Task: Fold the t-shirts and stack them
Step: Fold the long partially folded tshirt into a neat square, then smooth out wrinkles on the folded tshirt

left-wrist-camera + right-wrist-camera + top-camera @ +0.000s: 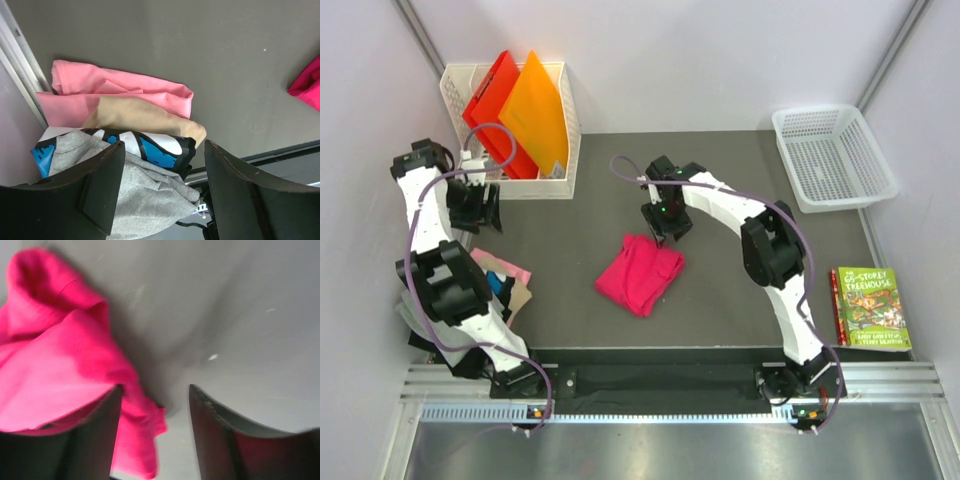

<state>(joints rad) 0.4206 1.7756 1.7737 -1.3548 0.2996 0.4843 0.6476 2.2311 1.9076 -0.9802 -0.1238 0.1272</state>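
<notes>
Tabletop (720,180), shirt stack (510,270) half behind left arm (450,285)

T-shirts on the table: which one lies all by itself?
The bright magenta shirt, lying mid-table by the right gripper. The pale pink, tan, blue and grey shirts are heaped together at the left edge.

Crumpled magenta t-shirt (640,272) centre, pile (125,115) left

big shirt (640,272) mid table (728,166); folded shirts (508,275) far left; folder bin (535,188) back-left, basket (832,158) back-right, book (870,307) front-right.
</notes>
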